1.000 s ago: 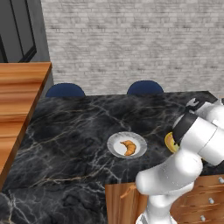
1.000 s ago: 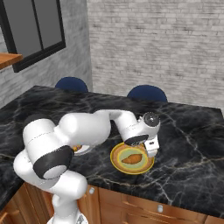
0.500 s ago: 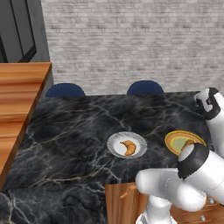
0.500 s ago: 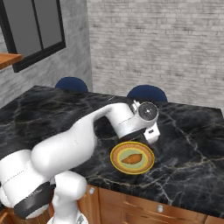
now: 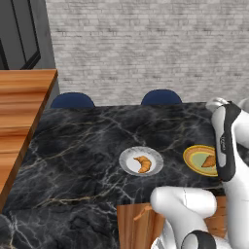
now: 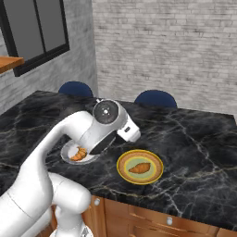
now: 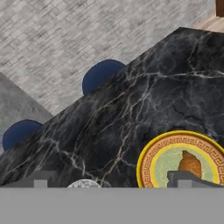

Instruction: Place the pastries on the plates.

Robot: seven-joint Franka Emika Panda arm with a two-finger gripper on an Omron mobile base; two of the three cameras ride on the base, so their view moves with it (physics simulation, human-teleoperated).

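Observation:
The white-grey plate (image 5: 132, 156) lies mid-counter with the curved croissant (image 5: 143, 164) on it; both also show in the right base view, plate (image 6: 67, 150) and croissant (image 6: 79, 154). To its right the yellow-rimmed plate (image 5: 193, 154) (image 6: 125, 159) (image 7: 151, 157) holds the wedge-like pastry (image 5: 210, 161) (image 6: 139, 167) (image 7: 190, 164). My gripper (image 6: 130, 134) (image 7: 111, 180) hangs above the counter between the two plates, clear of both. It is open, its fingertips (image 7: 41, 178) wide apart with nothing between them.
Two blue chairs (image 5: 72, 100) (image 5: 161, 97) stand behind the black marble counter (image 5: 87, 136). A wooden counter (image 5: 19, 107) runs along the left. Wooden drawers (image 6: 152, 217) sit under the near edge. A grey brick wall (image 5: 146, 44) closes the back.
The arm has risen from low over the yellow-rimmed plate and drawn back toward the white plate. The wedge pastry stays on its plate. The gripper stayed open.

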